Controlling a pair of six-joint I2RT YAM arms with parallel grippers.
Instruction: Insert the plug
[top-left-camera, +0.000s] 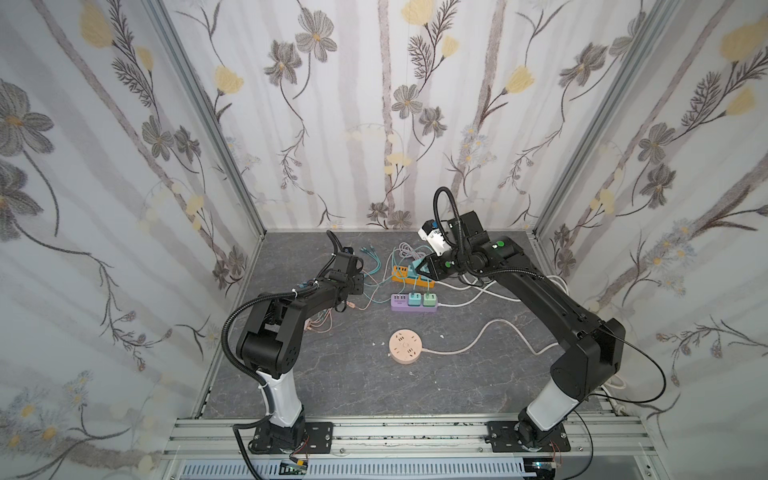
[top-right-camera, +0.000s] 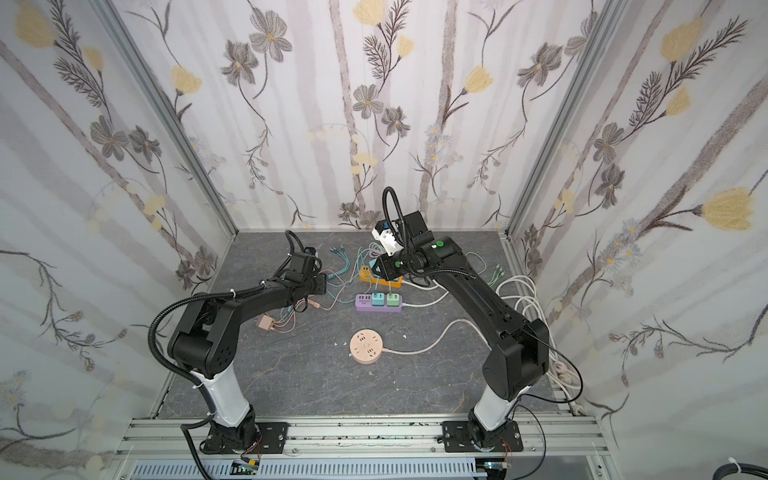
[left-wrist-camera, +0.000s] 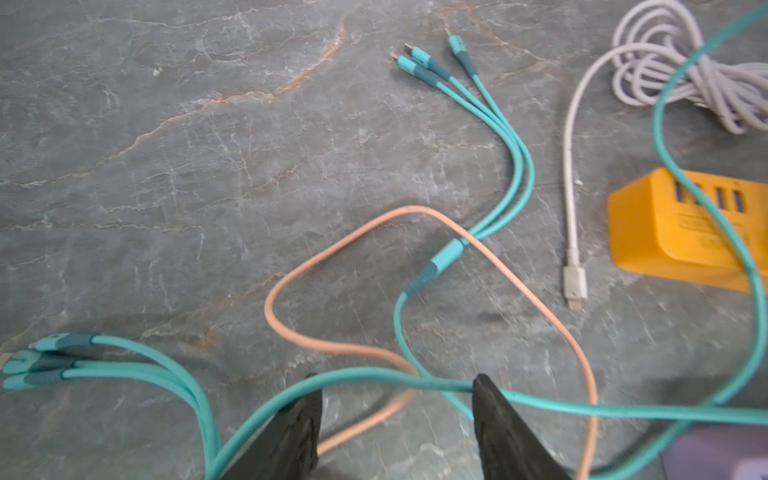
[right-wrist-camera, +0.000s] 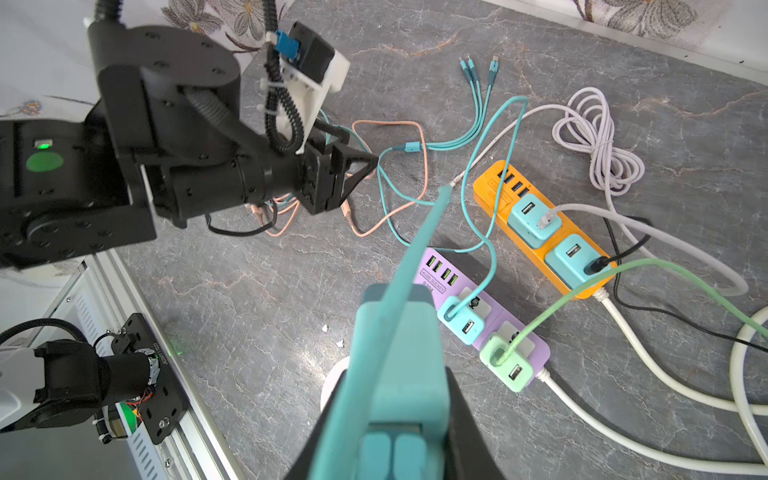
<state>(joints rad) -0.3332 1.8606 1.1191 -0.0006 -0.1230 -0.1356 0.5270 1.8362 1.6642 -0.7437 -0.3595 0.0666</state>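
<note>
My right gripper (right-wrist-camera: 397, 419) is shut on a teal plug block (right-wrist-camera: 399, 365), and a teal cable (right-wrist-camera: 419, 241) rises from the block. In both top views it hangs over the near end of the orange power strip (top-left-camera: 399, 272) (top-right-camera: 365, 272). The purple power strip (right-wrist-camera: 432, 270) (top-left-camera: 399, 300) lies nearer, with a teal adapter (right-wrist-camera: 461, 324) and a green adapter (right-wrist-camera: 505, 365) plugged in. My left gripper (left-wrist-camera: 397, 386) (top-left-camera: 360, 286) is open, low over loose cables. A teal cable (left-wrist-camera: 374, 374) runs across its two fingertips, which do not pinch it.
A round pink socket (top-left-camera: 405, 347) with a white cord lies nearer the front. A peach cable (left-wrist-camera: 415, 212), teal three-headed cables (left-wrist-camera: 432, 62), a white USB lead (left-wrist-camera: 575, 286) and a coiled white cord (right-wrist-camera: 594, 141) lie around the strips. A pink adapter (top-right-camera: 266, 323) sits under the left arm.
</note>
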